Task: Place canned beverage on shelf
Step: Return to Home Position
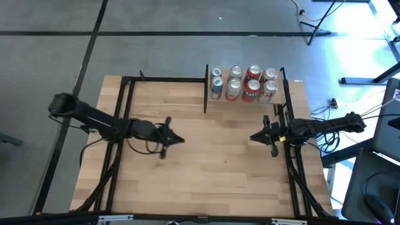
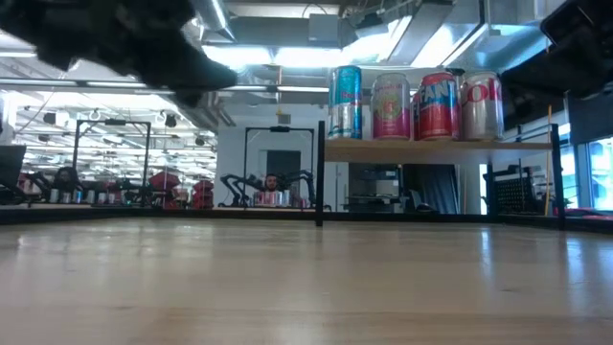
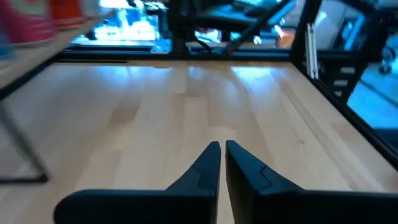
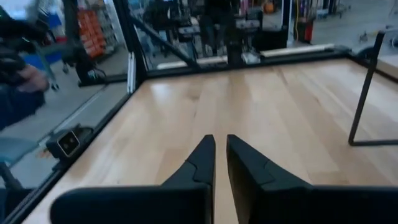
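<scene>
- Treat the placing as done: count eight cans [image 1: 244, 82] upright in two rows of four on the shelf [image 2: 431, 148], at the far right part of the table [image 1: 200, 181]
- Judge the step in hand as the return to rest, with no can left on the bare tabletop
- Find the left gripper [image 1: 180, 139] raised over the table, left of centre, fingers together and clamped on nothing
- Find the right gripper [image 1: 252, 137] facing it from the right, near the shelf's front, fingers likewise together and empty
- For the next move, draw the left arm back toward its own side, hold the right arm about where it is and keep the fingers closed
- Watch the black shelf post [image 1: 205, 94] and the shelf's front edge beside the right gripper; avoid any swing toward the cans
- Mind the black frame rails [image 1: 165, 79] around the table edges
- Use the bare wood between the grippers and on the near half as open room for moving
</scene>
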You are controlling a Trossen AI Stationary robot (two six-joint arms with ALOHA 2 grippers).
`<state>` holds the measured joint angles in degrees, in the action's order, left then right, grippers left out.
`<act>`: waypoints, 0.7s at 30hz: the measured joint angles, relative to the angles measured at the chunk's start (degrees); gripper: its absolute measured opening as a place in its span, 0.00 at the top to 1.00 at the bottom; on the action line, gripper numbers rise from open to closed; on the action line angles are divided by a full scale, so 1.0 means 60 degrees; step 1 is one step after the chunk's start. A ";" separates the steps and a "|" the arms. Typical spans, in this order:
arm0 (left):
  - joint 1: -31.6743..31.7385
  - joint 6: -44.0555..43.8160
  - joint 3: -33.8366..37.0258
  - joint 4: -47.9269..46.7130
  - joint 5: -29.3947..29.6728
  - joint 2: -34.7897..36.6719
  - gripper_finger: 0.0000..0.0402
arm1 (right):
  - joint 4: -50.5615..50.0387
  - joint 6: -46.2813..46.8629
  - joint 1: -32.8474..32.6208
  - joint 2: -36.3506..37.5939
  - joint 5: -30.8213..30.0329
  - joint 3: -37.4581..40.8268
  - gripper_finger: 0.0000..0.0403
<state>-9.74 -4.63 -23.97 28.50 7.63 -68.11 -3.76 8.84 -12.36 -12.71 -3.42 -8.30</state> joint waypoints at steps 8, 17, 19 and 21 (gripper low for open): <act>0.0412 -0.0417 0.2212 -0.0017 -0.0019 0.3269 0.98 | 0.0162 0.0013 0.0000 0.1182 -0.0317 0.0684 0.93; 0.0780 -0.0748 0.3924 -0.0385 0.0052 0.6608 0.99 | 0.0245 0.0229 0.0000 0.1297 -0.0313 0.1038 0.93; 0.0839 -0.0772 0.3920 -0.1130 0.0061 0.7356 0.99 | 0.0257 0.0233 0.0000 0.1297 -0.0224 0.1043 0.93; 0.0874 -0.0880 0.3919 -0.1750 0.0097 0.8069 0.99 | 0.0250 0.0237 0.0000 0.1297 -0.0219 0.1043 0.93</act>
<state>-4.50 -9.91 -0.45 18.00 8.21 -19.70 -2.26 10.26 -12.36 -4.93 -4.73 -2.04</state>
